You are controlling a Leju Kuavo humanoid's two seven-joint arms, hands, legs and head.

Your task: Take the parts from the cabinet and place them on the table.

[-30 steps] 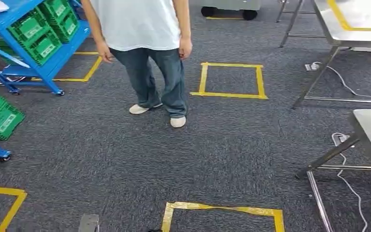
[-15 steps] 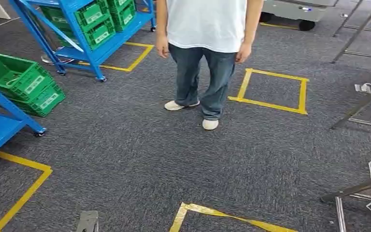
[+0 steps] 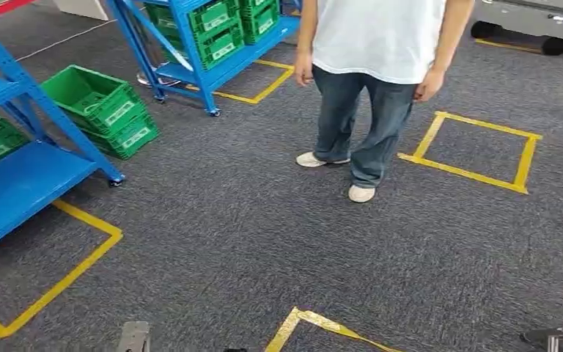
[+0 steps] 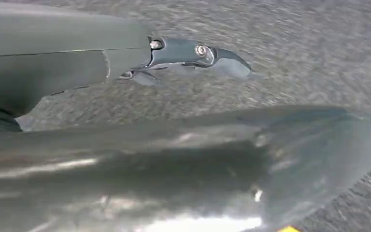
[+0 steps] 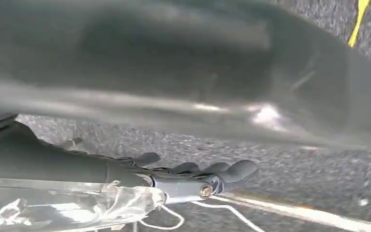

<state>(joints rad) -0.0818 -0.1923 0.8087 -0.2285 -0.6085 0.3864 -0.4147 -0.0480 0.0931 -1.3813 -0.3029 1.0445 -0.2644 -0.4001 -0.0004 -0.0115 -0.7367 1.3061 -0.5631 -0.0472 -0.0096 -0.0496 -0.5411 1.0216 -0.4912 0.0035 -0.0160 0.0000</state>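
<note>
Both hands hang over carpet, the left hand [image 4: 198, 55] and right hand [image 5: 198, 176] holding nothing, fingers loosely apart. Parts presumably sit in green crates [image 3: 102, 110] on the blue rack [image 3: 26, 172]; stiff plastic, best gripped by rims.

Grey carpet floor [image 3: 212, 242] with yellow tape squares [image 3: 476, 150], green crates [image 3: 102, 110] at ten o'clock beside blue shelf [image 3: 22, 183].

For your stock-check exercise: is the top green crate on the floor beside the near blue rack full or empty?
Empty, as far as shows: the top crate is open upward and its bare green inside is visible in the head view.
</note>
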